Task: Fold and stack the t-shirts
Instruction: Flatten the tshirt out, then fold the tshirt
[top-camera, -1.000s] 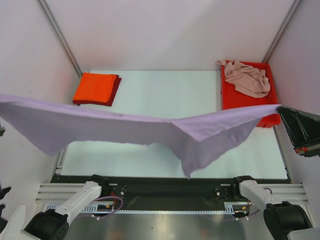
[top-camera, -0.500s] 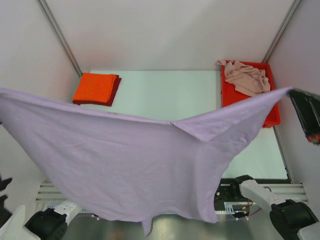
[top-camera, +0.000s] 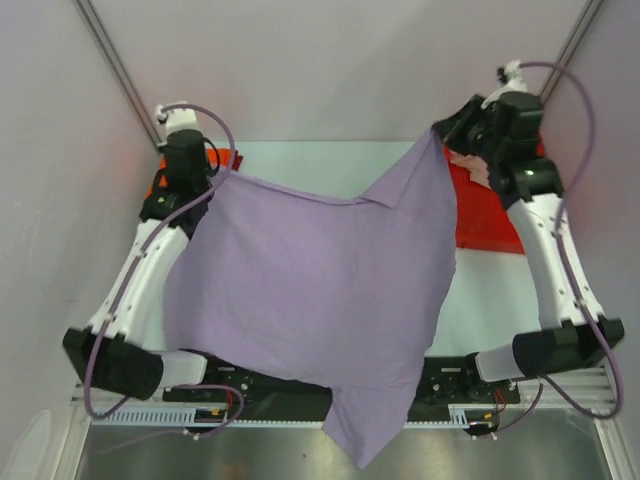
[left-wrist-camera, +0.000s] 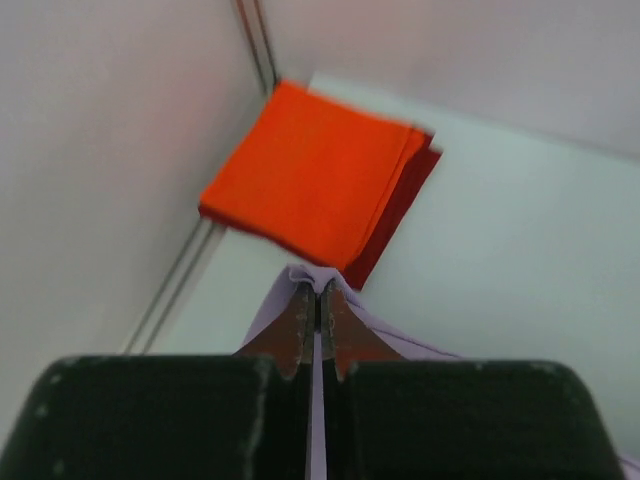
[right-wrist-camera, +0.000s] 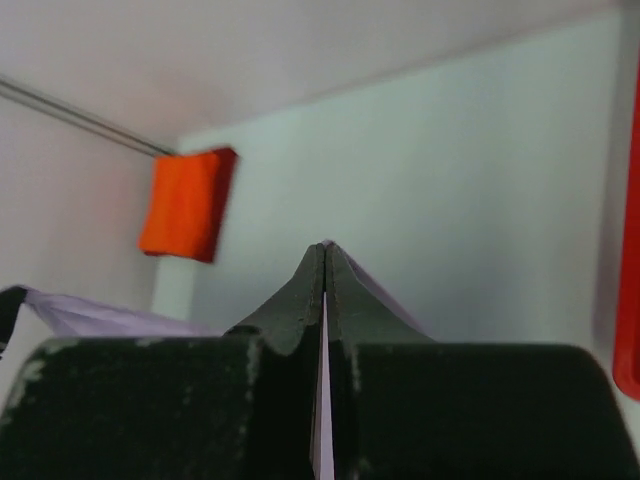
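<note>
The large lavender-purple t-shirt (top-camera: 310, 290) hangs spread between both grippers above the table, its lower end drooping over the near edge. My left gripper (top-camera: 218, 172) (left-wrist-camera: 318, 285) is shut on one top corner, with lavender cloth bunched at its tips. The other top corner is pinched in my right gripper (top-camera: 438, 130) (right-wrist-camera: 325, 248), which is also shut. A folded orange-red t-shirt (left-wrist-camera: 310, 175) (right-wrist-camera: 185, 205) lies on a folded dark red one (left-wrist-camera: 400, 205) at the far left corner. A pale pink t-shirt (top-camera: 466, 166) peeks out behind the right arm.
The red plastic tray (top-camera: 490, 220) (right-wrist-camera: 630, 300) stands at the far right, partly hidden by the lavender cloth and the right arm. White walls and metal corner posts close in the table at the back and sides. Both arm bases sit at the near edge.
Both arms have swung from the sides toward the far side of the table, carrying the lavender shirt. The cloth was stretched wide near the camera and now hangs lower and narrower.
</note>
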